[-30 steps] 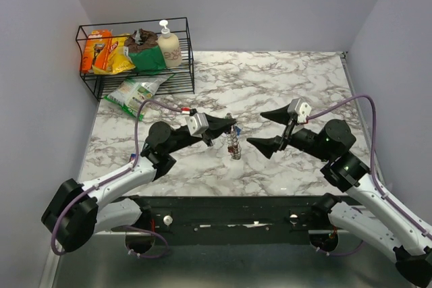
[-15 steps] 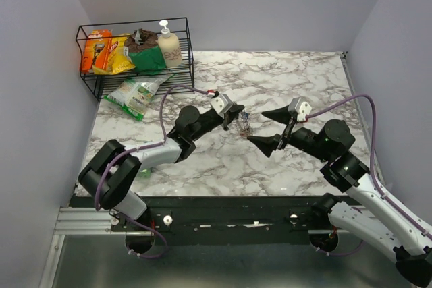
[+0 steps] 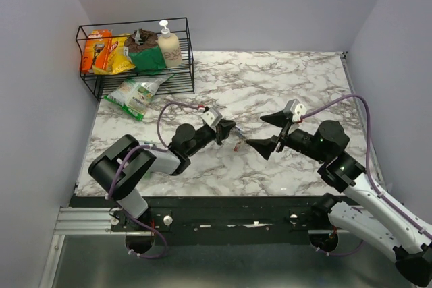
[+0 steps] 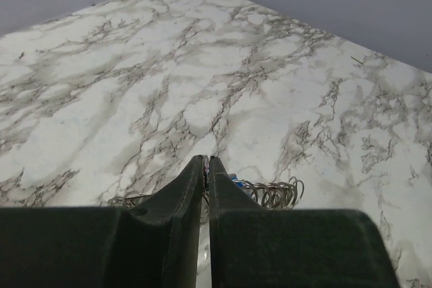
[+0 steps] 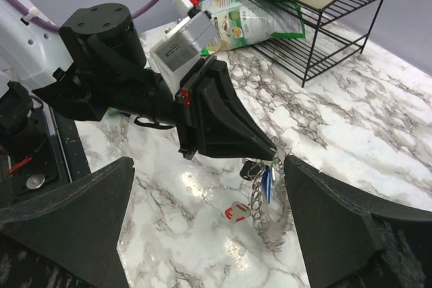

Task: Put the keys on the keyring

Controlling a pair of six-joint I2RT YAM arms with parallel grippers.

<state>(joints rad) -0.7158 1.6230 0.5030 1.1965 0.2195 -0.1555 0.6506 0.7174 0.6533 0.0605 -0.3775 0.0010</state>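
**Left gripper.** The left gripper [image 4: 206,161] is holding its two black fingers [image 4: 177,197] almost together, leaving only a thin slit between them. At the very tips, the fingers are pinching the rim of the silvery-grey, chain-like metal keyring [image 4: 273,193]. In the left wrist view, the coiled rim of the keyring is showing just beyond the fingertips, spreading out to both sides of them.

**Keyring and keys.** In the right wrist view, the keyring is hanging down from the left fingertips towards the white, grey-veined marble tabletop [image 3: 283,79]. Whether its lower end is resting on the tabletop cannot be told.

- A small blue-headed key [image 5: 265,181] is hanging on the keyring directly below the left fingertips.
- A dark-headed key [image 5: 248,168] is sitting beside it, just under the fingertips.
- A small red-headed key [image 5: 235,212] is lying lower, on the side towards the left arm. Whether it is threaded on the keyring cannot be told.

**Right gripper.** The right gripper [image 3: 255,130] is standing with its black fingers [image 5: 74,220] spread fully apart and is gripping nothing. It is facing the left gripper tip to tip. The keyring and the keys are sitting in the space ahead of its fingers, roughly between the two fingertips, and neither finger is touching them.
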